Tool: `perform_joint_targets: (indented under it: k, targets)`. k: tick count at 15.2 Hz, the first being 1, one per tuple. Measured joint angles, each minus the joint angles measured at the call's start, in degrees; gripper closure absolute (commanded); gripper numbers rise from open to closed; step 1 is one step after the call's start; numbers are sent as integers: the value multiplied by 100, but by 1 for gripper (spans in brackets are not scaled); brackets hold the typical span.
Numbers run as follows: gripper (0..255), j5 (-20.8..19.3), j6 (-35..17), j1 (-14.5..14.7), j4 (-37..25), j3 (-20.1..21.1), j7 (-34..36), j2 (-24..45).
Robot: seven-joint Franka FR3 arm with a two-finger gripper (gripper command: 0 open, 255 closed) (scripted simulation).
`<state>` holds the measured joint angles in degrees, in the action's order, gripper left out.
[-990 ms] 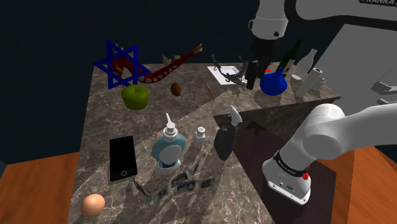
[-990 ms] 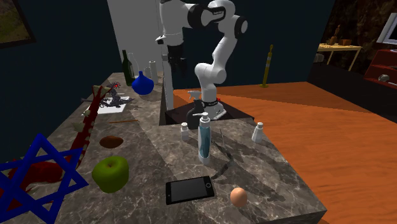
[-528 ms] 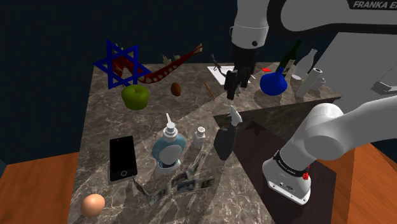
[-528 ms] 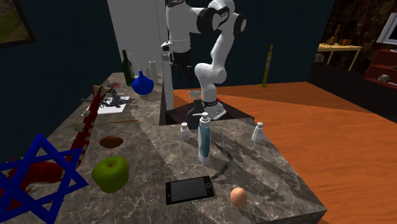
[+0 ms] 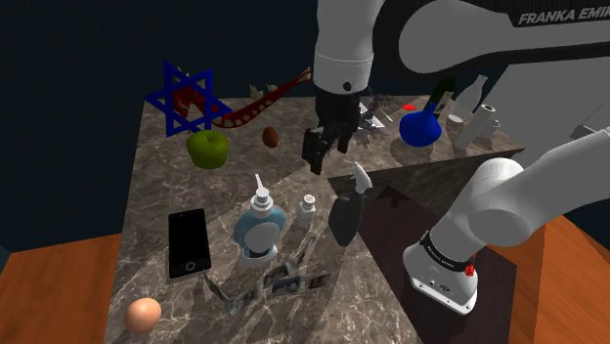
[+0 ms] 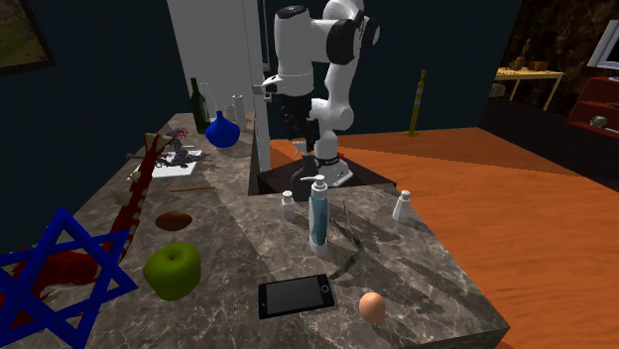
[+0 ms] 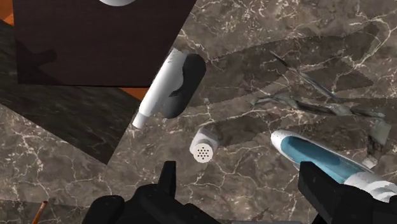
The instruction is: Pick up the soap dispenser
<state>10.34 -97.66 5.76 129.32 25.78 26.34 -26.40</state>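
Closing in on the soap dispenser (image 5: 259,225) is the step in hand, as I judge it; nothing is gripped yet.

Taking the shoulder view from its left, an egg (image 5: 143,315) lies at the near corner of the counter (image 5: 166,186) and a black phone (image 5: 189,242) lies a little further in. Just beside the phone stands the soap dispenser, upright, white at the top and blue in the body. It is in the near half of the counter, not far from the edge that meets the stand. A small white shaker (image 5: 307,207) stands just beside it on the other side. Beyond the shaker the hand (image 5: 316,156) hangs over the middle of the counter, well apart from the dispenser. A blue flask (image 5: 420,129) stands by the far edge.

In the wrist view the hand (image 7: 240,172) is open and empty, with bare counter between its two fingers. The shaker (image 7: 203,149) sits near one finger. The dispenser (image 7: 318,159) runs past the other finger and is not centred in the gap.

The next move probably calls for carrying the hand on toward the near edge until the dispenser's body stands between the fingers, then lowering and closing. The shaker is so close that a finger could knock it.

A second ago the hand hung by the blue flask at the far edge, and half a second ago it was still over the far part of the counter. It has since come toward the middle. The things on the counter lie as they did.
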Motion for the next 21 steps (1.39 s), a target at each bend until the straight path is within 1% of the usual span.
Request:
perform_joint_targets:
  k: [1, 5, 8, 11, 14, 19, 20, 21]
  targets:
    - [0, 20, -32, 20, -80, 99, 130, 84]
    - [0, -113, -279, 12, -703, 594, 760, 867]
    - [0, -369, -439, 13, -1231, 948, 1273, 1540]
    - [0, -645, -550, 90, -1660, 1236, 1779, 2102]
    - [0, -752, -740, 99, -1633, 1278, 1874, 2287]
    - [0, -825, -1111, 123, -1370, 1319, 1958, 2420]
    - [255, -827, -1143, 123, -1341, 1319, 1956, 2423]
    - [255, -828, -1160, 123, -1326, 1320, 1958, 2425]
